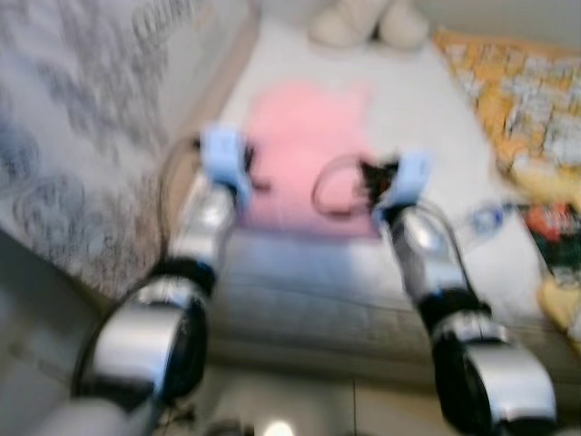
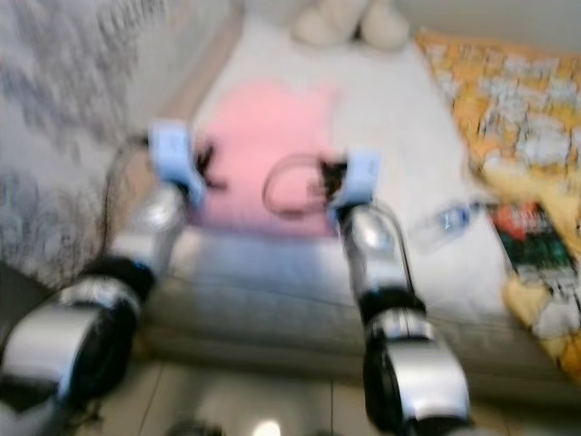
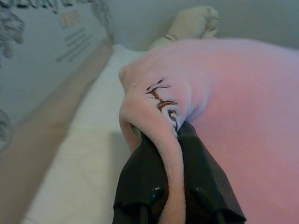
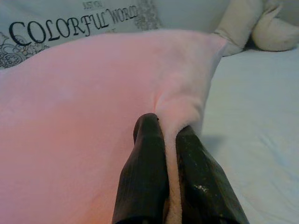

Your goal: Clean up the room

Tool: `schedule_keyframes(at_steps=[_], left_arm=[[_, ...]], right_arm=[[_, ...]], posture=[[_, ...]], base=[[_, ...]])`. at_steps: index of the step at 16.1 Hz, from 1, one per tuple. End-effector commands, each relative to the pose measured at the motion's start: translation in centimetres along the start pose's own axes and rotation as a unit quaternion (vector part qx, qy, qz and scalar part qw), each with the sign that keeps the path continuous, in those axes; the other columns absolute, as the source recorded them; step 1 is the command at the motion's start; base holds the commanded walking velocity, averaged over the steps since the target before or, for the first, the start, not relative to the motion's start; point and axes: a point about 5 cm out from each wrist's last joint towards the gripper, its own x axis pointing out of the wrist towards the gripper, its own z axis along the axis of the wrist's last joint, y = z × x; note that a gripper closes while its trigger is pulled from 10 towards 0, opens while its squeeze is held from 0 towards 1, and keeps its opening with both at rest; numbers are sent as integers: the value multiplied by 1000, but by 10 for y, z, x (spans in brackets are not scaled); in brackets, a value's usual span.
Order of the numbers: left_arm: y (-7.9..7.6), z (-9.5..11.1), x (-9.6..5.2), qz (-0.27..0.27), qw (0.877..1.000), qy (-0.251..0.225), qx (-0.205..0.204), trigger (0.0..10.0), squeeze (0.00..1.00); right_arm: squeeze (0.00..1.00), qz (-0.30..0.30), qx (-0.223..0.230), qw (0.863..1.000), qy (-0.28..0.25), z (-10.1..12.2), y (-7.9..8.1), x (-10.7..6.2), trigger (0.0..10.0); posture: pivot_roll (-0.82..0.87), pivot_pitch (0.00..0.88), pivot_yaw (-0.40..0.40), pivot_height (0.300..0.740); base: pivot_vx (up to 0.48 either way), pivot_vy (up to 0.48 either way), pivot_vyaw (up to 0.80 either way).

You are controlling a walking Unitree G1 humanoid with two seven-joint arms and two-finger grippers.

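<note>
Floor [image 1: 300,409]: pale tile, at the very near edge, below the front of the bed.

Bed [image 1: 363,291]: white quilted cover, running from the near edge away to the far wall.

Left gripper [image 3: 175,140]: over the near left edge of the pink pillow; its two black fingers [image 3: 140,182] were pressed together on a raised fold of the pink pillow, which bore small brown stitched marks at that spot.

Right gripper [image 4: 170,135]: over the near right edge of the same pillow; its fingers [image 4: 145,172] were likewise clamped on a pinched ridge of the fabric.

Pink pillow [image 1: 304,154]: soft fleece, raised above the middle of the bed, between and just beyond the two grippers, held at both near corners.

Plastic bottle [image 2: 445,221]: clear, lying on its side on the white cover, right of the right arm.

Patterned blanket [image 2: 508,100]: orange and white, along the right side of the bed.

Red and dark packet [image 2: 526,238]: on the right edge, near the bottle; blurred.

Printed fabric [image 4: 70,23]: grey-white with dark lettering, along the left side.

Cream plush item [image 1: 368,23]: at the far end of the bed, beyond the pink pillow.
</note>
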Motion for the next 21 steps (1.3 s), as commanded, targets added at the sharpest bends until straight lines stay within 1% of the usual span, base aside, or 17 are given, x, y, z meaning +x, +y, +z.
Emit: schedule_keyframes(at_steps=[1, 4, 8, 13, 21], left_arm=[[-5, 13, 5, 1, 1000, -19, -3, 0, 0], [-4, 18, 7, 1, 1000, -21, 1, 0, 0], [-3, 18, 8, -2, 1000, -19, -1, 0, 0], [-6, 20, 10, -8, 1000, -17, 0, 0, 0], [1, 26, 12, 2, 1000, -15, 12, 0, 0]], right_arm=[[0, -23, -12, 999, -22, 12, -16, -2, 0], [0, -22, -12, 999, -21, 11, -16, -2, 0], [0, -21, -10, 1000, -20, 9, -14, -3, 0], [0, -15, -12, 1000, -17, 9, -14, -2, 0], [0, -13, -12, 1000, -15, 8, -12, -2, 0]], posture=[[-21, 0, -23, 740], [-22, 0, -22, 740], [-26, 0, -19, 740], [-22, 0, -26, 740], [-19, 0, -25, 740]], base=[[424, 0, 0], [420, 0, 0], [420, 0, 0], [311, 365, 0], [292, 382, 0]])
